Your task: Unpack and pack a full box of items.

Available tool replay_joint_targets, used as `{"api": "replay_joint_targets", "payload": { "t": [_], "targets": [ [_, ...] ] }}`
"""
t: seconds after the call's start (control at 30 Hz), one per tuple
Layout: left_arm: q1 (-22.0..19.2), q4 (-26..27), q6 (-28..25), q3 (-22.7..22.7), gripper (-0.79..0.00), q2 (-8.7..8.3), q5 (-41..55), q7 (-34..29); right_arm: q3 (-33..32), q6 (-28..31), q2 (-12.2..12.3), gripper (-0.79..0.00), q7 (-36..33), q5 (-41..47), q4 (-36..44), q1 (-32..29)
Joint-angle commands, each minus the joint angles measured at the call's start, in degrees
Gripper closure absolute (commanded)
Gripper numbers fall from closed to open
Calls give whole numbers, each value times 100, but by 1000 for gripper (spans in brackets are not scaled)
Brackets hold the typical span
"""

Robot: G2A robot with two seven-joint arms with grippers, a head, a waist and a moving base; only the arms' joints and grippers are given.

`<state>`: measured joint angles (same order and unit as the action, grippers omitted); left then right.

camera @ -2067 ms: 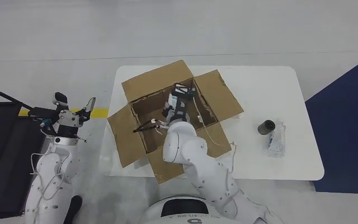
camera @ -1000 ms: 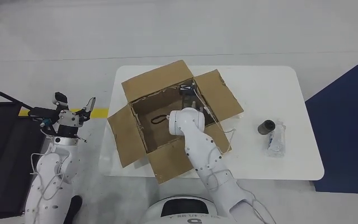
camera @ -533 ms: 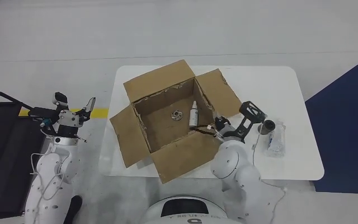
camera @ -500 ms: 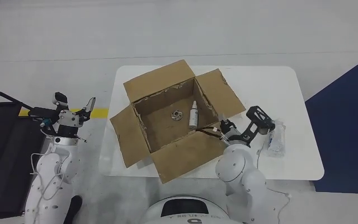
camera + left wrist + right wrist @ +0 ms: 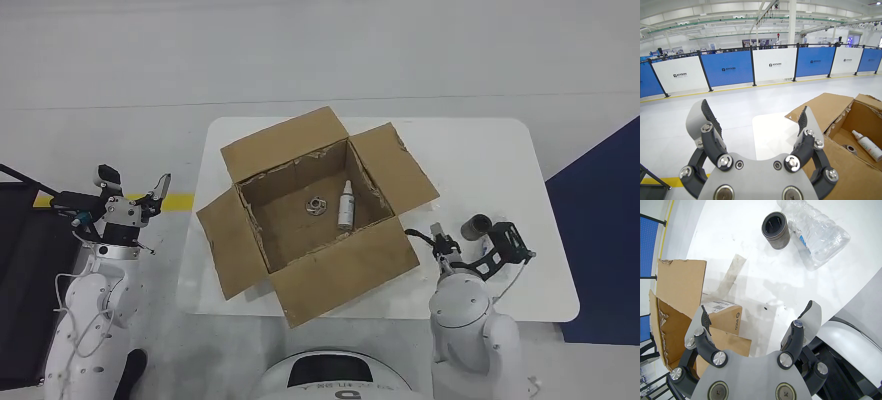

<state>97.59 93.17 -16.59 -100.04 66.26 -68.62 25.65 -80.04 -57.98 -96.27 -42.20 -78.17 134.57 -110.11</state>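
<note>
Packing looks half done: with the right tool open and empty near the cylinder, it must next reach for an item still on the table.

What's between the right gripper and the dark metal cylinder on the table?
Only bare, smudged table between right gripper and cylinder, in the right wrist view; a tape strip lies aside.

Cardboard box showing matt brown paperboard, torn edges looking rough. Spray bottle looking smooth white plastic. Metal sleeve gleaming dully, dark brushed finish. Water bottle showing clear ribbed plastic. Table shining faintly, smooth white, scuffed.
</note>
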Motion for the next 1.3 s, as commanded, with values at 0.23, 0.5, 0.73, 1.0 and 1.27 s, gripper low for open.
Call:
{"api": "replay_joint_targets", "payload": {
  "t": [0.23, 0.5, 0.73, 1.0, 1.27],
  "targets": [
    [0, 0, 0, 0, -785, 0, 0, 0, -1892, -2, -226, -785, -1, 1045, -1007, 1027],
    [0, 0, 0, 0, -785, 0, 0, 0, -3144, -2, -332, -785, -408, 495, -1451, 1552],
    [0, 0, 0, 0, -785, 0, 0, 0, -2901, 130, -316, -785, -541, -303, -1908, 1635],
    [0, 0, 0, 0, -785, 0, 0, 0, -2993, 832, -331, -785, -1243, -1409, -1795, 1517],
    [0, 0, 0, 0, -785, 0, 0, 0, -2954, 1558, -318, -785, -1970, -2302, -1913, 1725]
  ]
}}
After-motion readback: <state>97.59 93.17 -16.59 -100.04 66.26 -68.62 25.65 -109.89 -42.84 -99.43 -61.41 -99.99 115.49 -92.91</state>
